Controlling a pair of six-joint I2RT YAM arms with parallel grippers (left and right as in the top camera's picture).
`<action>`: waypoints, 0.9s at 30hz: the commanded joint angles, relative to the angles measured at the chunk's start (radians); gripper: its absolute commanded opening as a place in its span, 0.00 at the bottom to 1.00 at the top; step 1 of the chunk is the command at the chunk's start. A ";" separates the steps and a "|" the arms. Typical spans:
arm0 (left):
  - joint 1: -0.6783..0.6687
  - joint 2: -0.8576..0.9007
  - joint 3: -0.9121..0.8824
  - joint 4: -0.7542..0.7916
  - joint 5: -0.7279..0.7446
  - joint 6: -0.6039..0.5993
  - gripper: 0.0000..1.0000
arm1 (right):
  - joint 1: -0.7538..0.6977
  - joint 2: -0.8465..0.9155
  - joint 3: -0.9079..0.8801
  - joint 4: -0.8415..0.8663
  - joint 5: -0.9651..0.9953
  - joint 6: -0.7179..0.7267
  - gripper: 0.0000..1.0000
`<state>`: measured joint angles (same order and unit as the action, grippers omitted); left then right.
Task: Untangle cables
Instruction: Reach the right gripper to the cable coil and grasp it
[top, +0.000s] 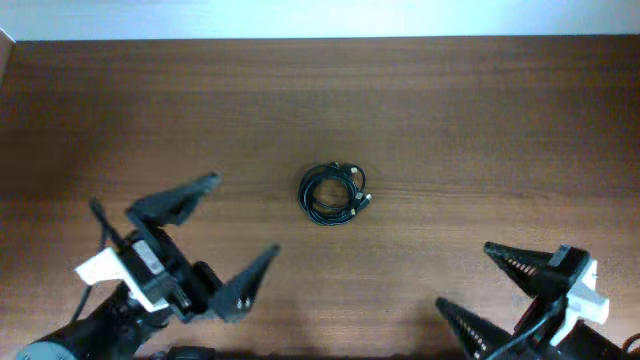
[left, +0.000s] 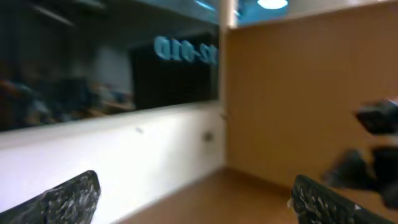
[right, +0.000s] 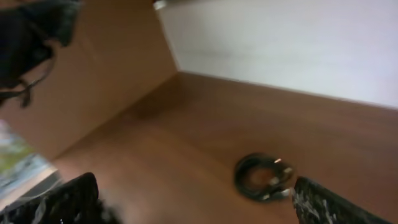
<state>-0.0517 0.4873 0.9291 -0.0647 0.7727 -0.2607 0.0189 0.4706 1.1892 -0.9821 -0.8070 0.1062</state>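
Observation:
The cables (top: 335, 193) lie as one small black coil with small plug ends on the wooden table, near its middle. The coil also shows in the right wrist view (right: 262, 177), beyond the fingers, next to the right finger. My left gripper (top: 230, 236) is open and empty at the front left, well short of the coil. My right gripper (top: 478, 285) is open and empty at the front right, also apart from the coil. The left wrist view shows its two fingertips (left: 193, 198), a wall, a dark window and the other arm; the cables are out of that view.
The wooden table (top: 450, 120) runs to a white wall along its far edge (top: 320, 38). The other arm shows at the right of the left wrist view (left: 373, 155) and at the upper left of the right wrist view (right: 31, 43).

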 joint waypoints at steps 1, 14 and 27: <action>0.002 0.005 0.007 -0.136 0.134 -0.012 0.99 | -0.007 0.008 -0.002 -0.002 -0.072 0.007 0.99; 0.002 0.006 0.007 -0.540 -0.011 0.030 0.99 | 0.035 0.596 -0.136 0.231 0.119 0.047 0.96; 0.002 0.006 0.007 -0.542 -0.037 0.030 0.99 | 0.348 1.311 -0.135 0.930 0.397 0.021 0.89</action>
<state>-0.0517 0.4976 0.9333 -0.6094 0.7433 -0.2466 0.3626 1.7363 1.0447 -0.1081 -0.5674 0.1417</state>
